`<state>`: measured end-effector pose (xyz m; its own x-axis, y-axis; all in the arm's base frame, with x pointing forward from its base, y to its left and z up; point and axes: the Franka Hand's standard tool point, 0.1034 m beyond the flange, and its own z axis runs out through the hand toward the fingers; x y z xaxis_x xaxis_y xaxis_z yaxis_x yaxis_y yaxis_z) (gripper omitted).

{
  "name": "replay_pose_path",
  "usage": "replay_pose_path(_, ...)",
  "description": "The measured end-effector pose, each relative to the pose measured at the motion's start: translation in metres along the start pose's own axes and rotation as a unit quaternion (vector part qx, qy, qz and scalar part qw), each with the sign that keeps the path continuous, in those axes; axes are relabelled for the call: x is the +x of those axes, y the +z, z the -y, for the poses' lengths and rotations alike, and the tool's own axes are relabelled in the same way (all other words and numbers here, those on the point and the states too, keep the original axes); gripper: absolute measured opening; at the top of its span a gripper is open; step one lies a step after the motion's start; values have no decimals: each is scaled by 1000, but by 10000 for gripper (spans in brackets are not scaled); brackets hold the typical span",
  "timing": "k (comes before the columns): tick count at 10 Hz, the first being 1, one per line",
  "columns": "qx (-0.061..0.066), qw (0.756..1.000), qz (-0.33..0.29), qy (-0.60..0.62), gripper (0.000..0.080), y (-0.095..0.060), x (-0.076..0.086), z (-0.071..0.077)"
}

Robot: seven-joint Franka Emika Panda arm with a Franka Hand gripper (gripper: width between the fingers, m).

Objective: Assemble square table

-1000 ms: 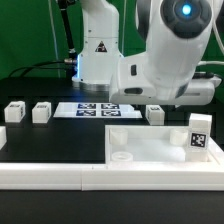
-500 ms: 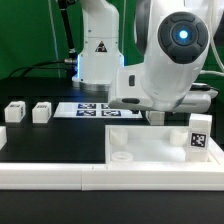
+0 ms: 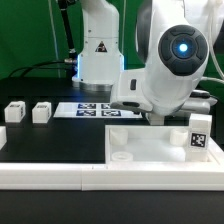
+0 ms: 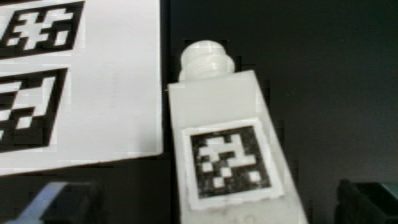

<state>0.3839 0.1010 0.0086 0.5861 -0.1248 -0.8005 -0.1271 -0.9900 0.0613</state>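
Note:
The square tabletop point(image 3: 150, 146) lies at the front on the exterior view's right, and one white tagged leg point(image 3: 199, 133) stands on its right part. Two more legs point(image 3: 14, 112) point(image 3: 41, 112) lie flat on the exterior view's left. In the wrist view a fourth leg point(image 4: 222, 135) lies flat with its tag up and its peg end pointing away from the hand. My gripper point(image 4: 210, 205) is open, with one dark fingertip point(image 4: 54, 205) on each side of this leg, not touching it. In the exterior view the arm's body hides the fingers and part of this leg.
The marker board point(image 3: 95, 108) lies behind the tabletop; it also shows in the wrist view point(image 4: 63, 90), right beside the lying leg. A long white L-shaped rail point(image 3: 60, 176) runs along the front. The robot base point(image 3: 98, 50) stands at the back.
The arm has come down behind the tabletop. Its body now hides part of the leg that was in sight there a second ago.

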Motion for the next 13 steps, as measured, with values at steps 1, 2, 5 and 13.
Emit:
replay_pose_path(1, 0, 1000, 0, 0, 518, 0, 0, 0)
replay_pose_path(2, 1, 1000, 0, 1, 382, 0, 0, -1)
replay_pose_path(5, 1, 1000, 0, 1, 290, 0, 0, -1)
replay_pose_path(13, 3, 997, -51, -49, 291, -106, -32, -56)
